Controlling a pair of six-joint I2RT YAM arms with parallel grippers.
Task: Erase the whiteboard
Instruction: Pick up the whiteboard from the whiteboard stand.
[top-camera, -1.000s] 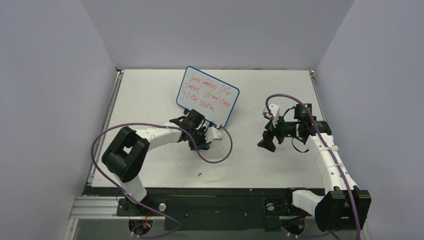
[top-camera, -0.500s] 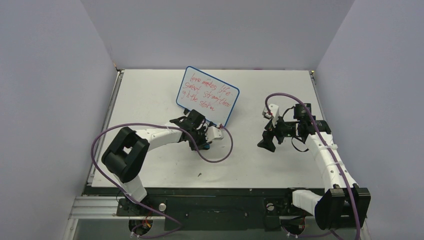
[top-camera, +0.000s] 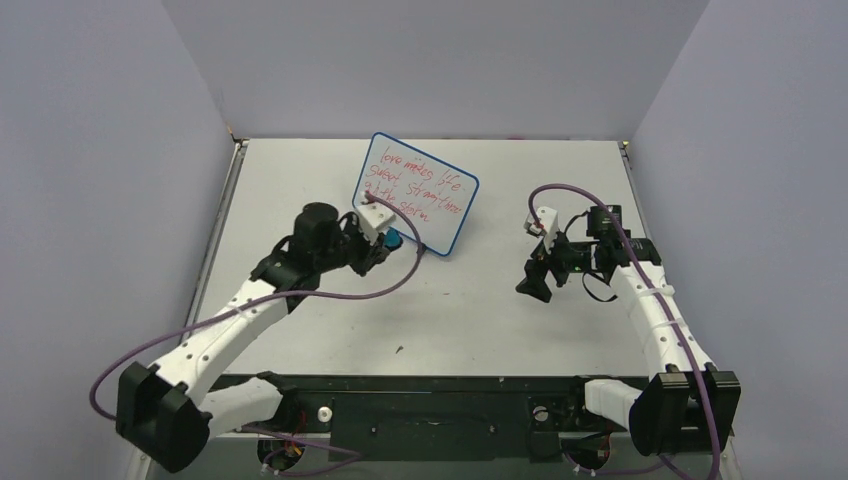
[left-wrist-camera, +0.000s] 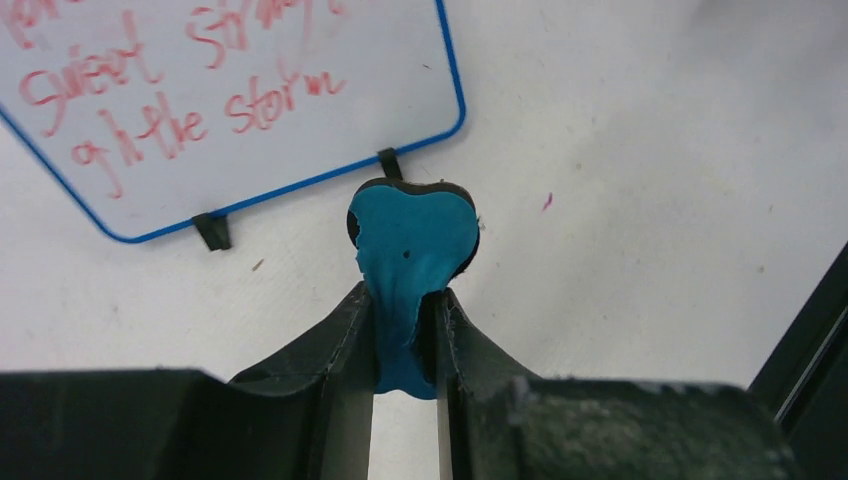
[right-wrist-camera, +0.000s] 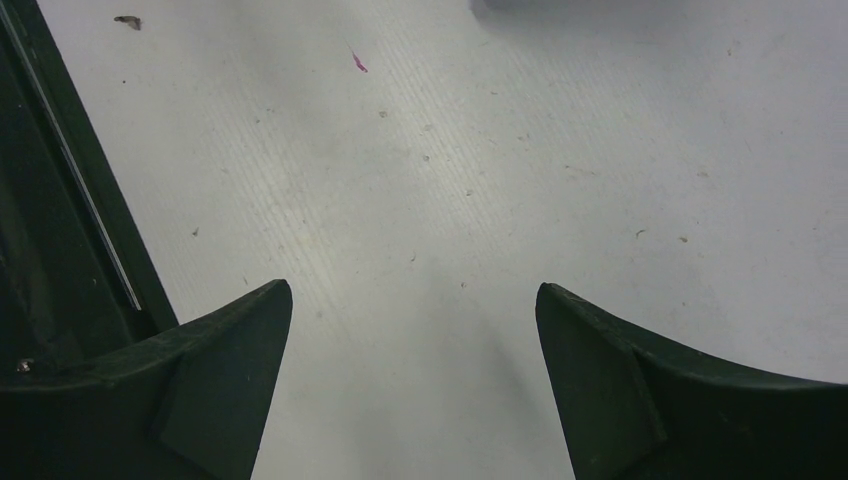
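Our left gripper (left-wrist-camera: 405, 305) pinches the eraser (left-wrist-camera: 412, 235) by the near edge of the whiteboard (left-wrist-camera: 385, 60), which stands far-centre, writing (left-wrist-camera: 265, 105) unwiped. Our right gripper (right-wrist-camera: 413, 300) gapes, empty. Next we must press the eraser onto the writing.

The whiteboard (left-wrist-camera: 200, 90), at eleven o'clock in the left wrist view, is showing a smooth white face inside a thin blue, plastic-looking rim. The eraser (left-wrist-camera: 412, 245) is looking soft and matt, its teal body buckling between the grainy matt black fingers of the left pincer (left-wrist-camera: 405, 315). The bench (right-wrist-camera: 450, 150) is showing a matt white, finely ribbed, speckled surface.
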